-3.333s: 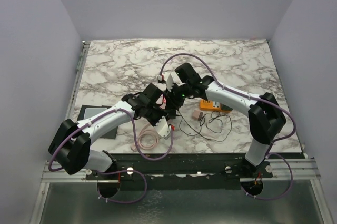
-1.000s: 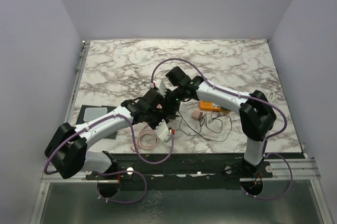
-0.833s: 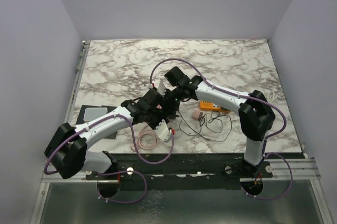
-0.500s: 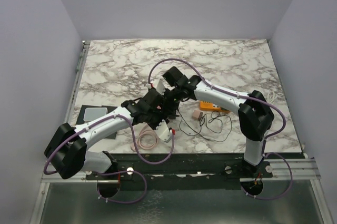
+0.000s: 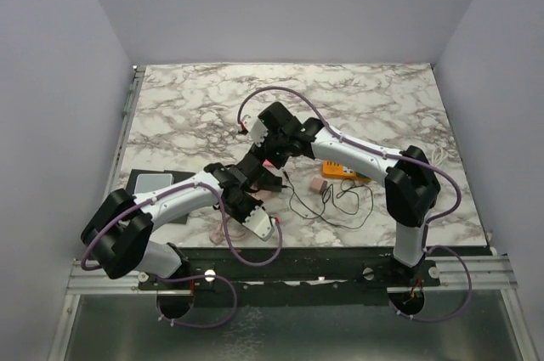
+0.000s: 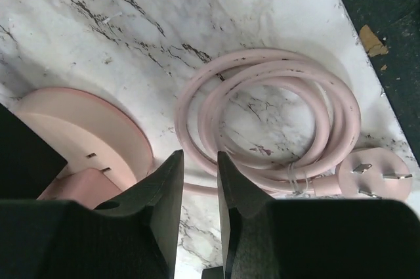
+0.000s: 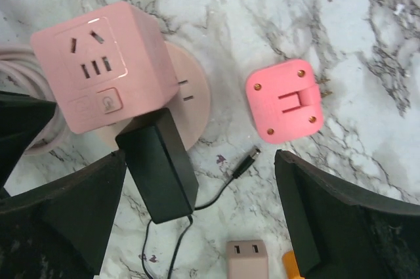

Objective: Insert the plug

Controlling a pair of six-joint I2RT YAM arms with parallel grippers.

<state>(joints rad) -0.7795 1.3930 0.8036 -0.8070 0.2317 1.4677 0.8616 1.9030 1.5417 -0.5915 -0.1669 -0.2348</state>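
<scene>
A pink cube socket (image 7: 102, 65) rests on a round pink base (image 7: 190, 95). The black plug (image 7: 157, 164) stands with its top end against the cube's lower side face, its prongs hidden, and its thin cable trails off toward the near edge. My right gripper (image 7: 200, 161) hovers above it, open wide, touching nothing. My left gripper (image 6: 200, 157) is open by a narrow gap with nothing between its fingers, and the cube (image 6: 82, 187) sits just left of them. From above, both grippers (image 5: 265, 161) crowd over the socket.
The socket's coiled pink cord (image 6: 275, 128) and its three-pin plug (image 6: 374, 175) lie near the table's front edge. A red adapter (image 7: 283, 98), a small tan adapter (image 7: 247, 257) and an orange block (image 5: 344, 172) lie right of the socket. A grey pad (image 5: 153, 181) lies left.
My right gripper has opened wide above the black plug. My left arm has drawn back toward the near left.
</scene>
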